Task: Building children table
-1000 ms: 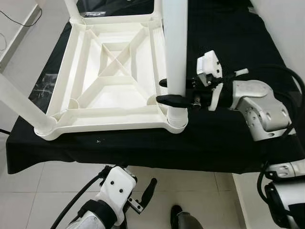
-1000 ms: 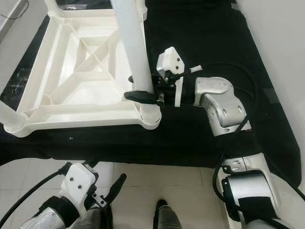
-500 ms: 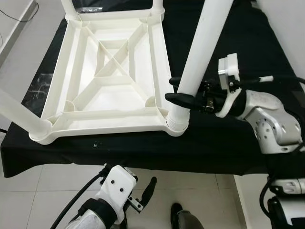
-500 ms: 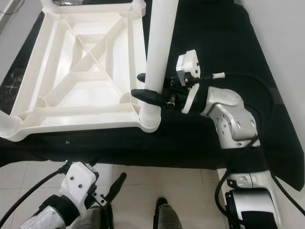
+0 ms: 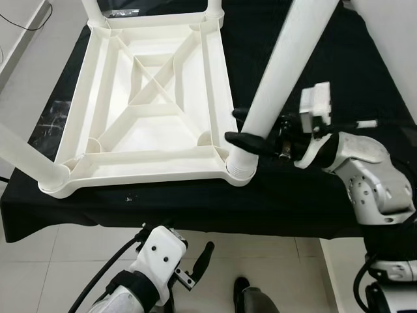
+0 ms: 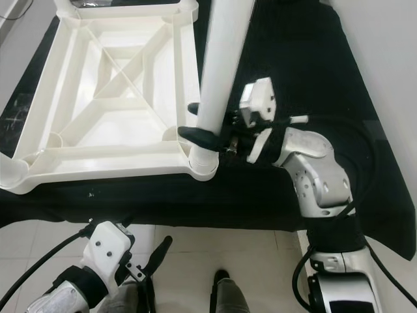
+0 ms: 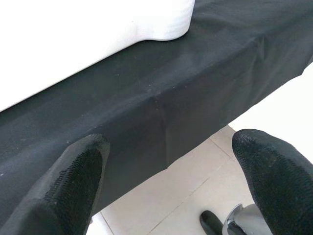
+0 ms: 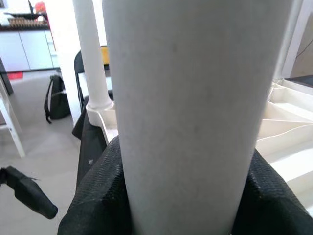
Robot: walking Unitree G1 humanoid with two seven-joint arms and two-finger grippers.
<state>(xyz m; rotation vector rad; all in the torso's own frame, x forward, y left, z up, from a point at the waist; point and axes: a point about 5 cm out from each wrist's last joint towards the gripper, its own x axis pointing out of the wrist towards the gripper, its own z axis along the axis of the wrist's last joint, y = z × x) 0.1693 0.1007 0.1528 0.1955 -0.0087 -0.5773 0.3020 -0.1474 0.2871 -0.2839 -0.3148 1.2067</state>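
A white plastic children's table (image 5: pixel 143 166) lies upside down on a black-covered surface (image 5: pixel 293 208). Its near-right leg (image 5: pixel 280 78) sits in the corner socket (image 5: pixel 240 168) and leans to the right at its top. My right gripper (image 5: pixel 242 125) is shut on this leg just above the socket, one black finger on each side. In the right wrist view the leg (image 8: pixel 186 98) stands between the fingers (image 8: pixel 98 196). My left gripper (image 5: pixel 199 261) hangs open below the front edge, its fingertips (image 7: pixel 73 181) apart.
Another leg (image 5: pixel 26 156) stands in the near-left corner, and two more (image 5: pixel 91 10) rise from the far corners. Tiled floor (image 5: pixel 78 241) lies in front of the black cloth. A white wall (image 5: pixel 391 32) runs along the right side. A person's foot (image 5: pixel 251 300) is on the floor.
The near-right leg was upright a second ago and now leans to the right, with my right gripper still closed on it. The right wrist has turned. The left arm has not moved.
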